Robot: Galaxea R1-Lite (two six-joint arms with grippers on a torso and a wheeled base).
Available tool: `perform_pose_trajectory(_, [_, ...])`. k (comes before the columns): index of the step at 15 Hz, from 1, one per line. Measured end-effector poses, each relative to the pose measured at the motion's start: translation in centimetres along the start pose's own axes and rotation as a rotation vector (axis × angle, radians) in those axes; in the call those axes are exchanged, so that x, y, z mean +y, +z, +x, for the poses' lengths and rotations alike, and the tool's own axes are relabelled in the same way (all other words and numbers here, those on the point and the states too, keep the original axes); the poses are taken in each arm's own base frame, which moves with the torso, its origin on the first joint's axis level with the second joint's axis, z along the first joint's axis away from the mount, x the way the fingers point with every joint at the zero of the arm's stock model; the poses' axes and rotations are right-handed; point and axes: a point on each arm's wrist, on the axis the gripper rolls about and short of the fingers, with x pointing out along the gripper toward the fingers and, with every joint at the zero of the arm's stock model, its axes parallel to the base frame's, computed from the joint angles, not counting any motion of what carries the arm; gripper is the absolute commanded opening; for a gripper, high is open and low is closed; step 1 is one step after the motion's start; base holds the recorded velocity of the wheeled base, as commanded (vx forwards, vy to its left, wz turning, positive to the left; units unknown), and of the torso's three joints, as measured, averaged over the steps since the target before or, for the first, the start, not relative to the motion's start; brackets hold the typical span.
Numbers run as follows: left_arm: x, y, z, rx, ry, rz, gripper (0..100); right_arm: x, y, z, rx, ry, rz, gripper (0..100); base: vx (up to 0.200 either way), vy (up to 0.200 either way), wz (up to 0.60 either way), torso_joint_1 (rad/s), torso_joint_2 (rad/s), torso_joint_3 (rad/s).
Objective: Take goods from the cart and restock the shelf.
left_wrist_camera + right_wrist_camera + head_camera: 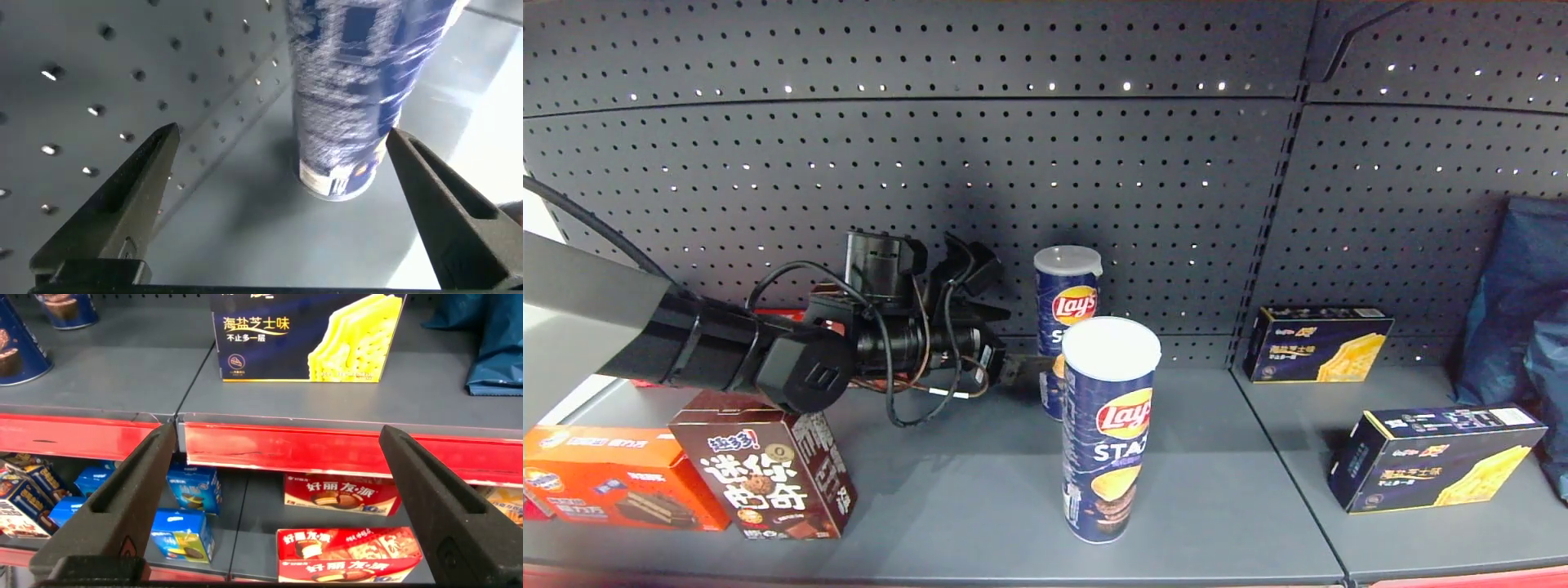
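Two tall navy chip cans with pale plastic lids stand upright on the smooth grey metal shelf [980, 490]. The rear can [1067, 298] is near the perforated back panel [1013, 163], and the front can [1108, 425] is nearer the front edge. The left tool [283, 137] is spread wide around the rear can's lower part. The right tool [278, 431] is spread before the shelf's red front edge. Two navy-and-yellow cartons [1319, 345] [1433, 457] sit on the right section.

The rear canister [1067, 304], a tall blue chip tube with a clear lid, stands upright mid-frame on the grey shelf [947, 498]; the front canister [1108, 429], alike but white-topped, stands upright just below it.
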Motion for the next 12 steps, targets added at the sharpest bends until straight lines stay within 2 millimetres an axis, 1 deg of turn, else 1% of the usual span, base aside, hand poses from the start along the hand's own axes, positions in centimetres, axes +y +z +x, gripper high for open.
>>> perform_pose_trajectory(3, [0.5, -0.3, 0.0, 0.001, 0.010, -0.004, 100, 0.0, 0.0, 0.0, 0.000, 0.000, 0.000, 100, 0.000, 0.000, 0.00, 0.000, 0.00, 0.000])
perform_pose_trajectory(7, [0.4, -0.6, -0.3, 0.011, 0.009, -0.001, 100, 0.0, 0.0, 0.0, 0.000, 0.000, 0.000, 100, 0.000, 0.000, 0.00, 0.000, 0.00, 0.000])
perform_pose_trajectory(12, [-0.3, 0.7, -2.0, -0.013, 0.017, 0.014, 100, 0.0, 0.0, 0.0, 0.000, 0.000, 0.000, 100, 0.000, 0.000, 0.00, 0.000, 0.00, 0.000])
